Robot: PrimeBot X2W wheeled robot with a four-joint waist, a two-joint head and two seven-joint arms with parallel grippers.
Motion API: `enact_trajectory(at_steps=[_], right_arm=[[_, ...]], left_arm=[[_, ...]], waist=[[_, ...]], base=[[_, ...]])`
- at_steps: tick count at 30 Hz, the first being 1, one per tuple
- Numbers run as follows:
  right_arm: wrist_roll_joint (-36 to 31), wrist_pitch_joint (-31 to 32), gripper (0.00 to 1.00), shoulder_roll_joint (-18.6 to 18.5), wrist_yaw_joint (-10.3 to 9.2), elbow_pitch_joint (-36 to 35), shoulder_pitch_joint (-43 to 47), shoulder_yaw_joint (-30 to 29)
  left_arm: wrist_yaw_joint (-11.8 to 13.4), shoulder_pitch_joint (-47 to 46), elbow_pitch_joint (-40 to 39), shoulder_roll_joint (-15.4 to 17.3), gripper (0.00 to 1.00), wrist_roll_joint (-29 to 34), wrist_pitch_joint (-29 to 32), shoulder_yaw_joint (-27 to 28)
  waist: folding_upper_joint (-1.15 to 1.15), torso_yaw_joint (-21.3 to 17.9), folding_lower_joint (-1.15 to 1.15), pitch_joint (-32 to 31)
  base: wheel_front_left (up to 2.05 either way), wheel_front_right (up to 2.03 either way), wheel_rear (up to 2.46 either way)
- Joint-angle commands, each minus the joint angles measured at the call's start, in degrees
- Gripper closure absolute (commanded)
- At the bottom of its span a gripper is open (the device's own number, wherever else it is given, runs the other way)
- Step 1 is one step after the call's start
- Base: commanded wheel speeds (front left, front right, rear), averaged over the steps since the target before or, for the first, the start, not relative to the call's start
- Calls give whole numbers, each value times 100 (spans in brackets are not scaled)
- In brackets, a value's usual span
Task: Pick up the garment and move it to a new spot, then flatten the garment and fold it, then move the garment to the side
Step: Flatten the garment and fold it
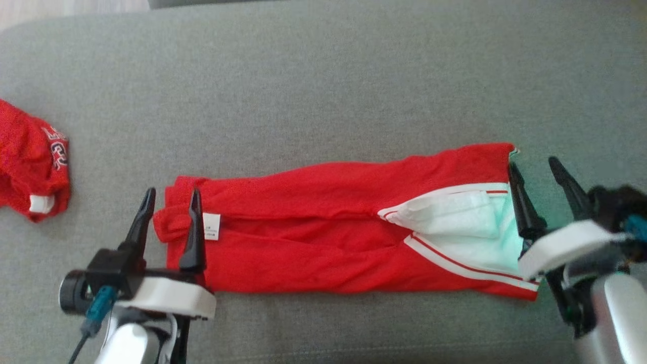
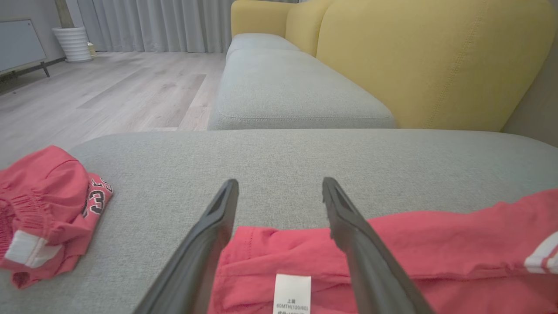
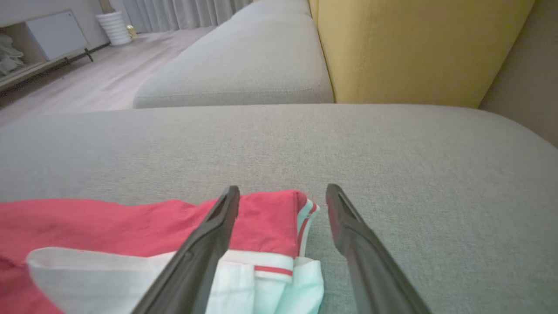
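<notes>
So the red garment [image 1: 323,227] is lying stretched out long and fairly flat on a grey cushion [image 1: 323,76], folded into a narrow strip. Its right end shows a white part with red stripes [image 1: 455,217], and a small white care label [image 1: 212,226] sits near its left end.

The left gripper [image 1: 173,191] is at the garment's left end with its 2 fingers spread wide and nothing between them. 1 finger is over the bunched hem right next to the label. The other is just off the end of the garment, over bare cushion. From the left wrist view the fingers look low over the fabric, but I can't tell if they actually touch it.

The right gripper [image 1: 532,162] is at the garment's right end, also wide open and empty. 1 finger is over the edge by the white part, and the other is out past the garment over bare cushion.

Well off the garment's left end there's a 2nd red piece of clothing [image 1: 30,162], crumpled, with white lettering on it. Beyond the garment in the wrist views you get a yellow backrest [image 2: 436,56] and a wood floor [image 2: 109,87].
</notes>
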Motion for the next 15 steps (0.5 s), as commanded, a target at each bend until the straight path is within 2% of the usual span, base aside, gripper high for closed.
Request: enact_trajectory(at_steps=[1,7,15], right_arm=[[32,79,0,-134,41,-102,-147,100],[376,1113,0,-235,41,346,-394,82],[822,2566,0,-207,41,-257,-16,-148]], left_arm=[[-4,-272,-174,57,0,-12,-41,224],[-82,-538,-62,-14,0,3,-69,193],[-164,-692,103,-158,0,12,-97,226]], waist=[[0,40,0,129],[0,142,0,461],[0,195,0,656]], base=[[0,0,0],[0,0,0],[0,0,0]])
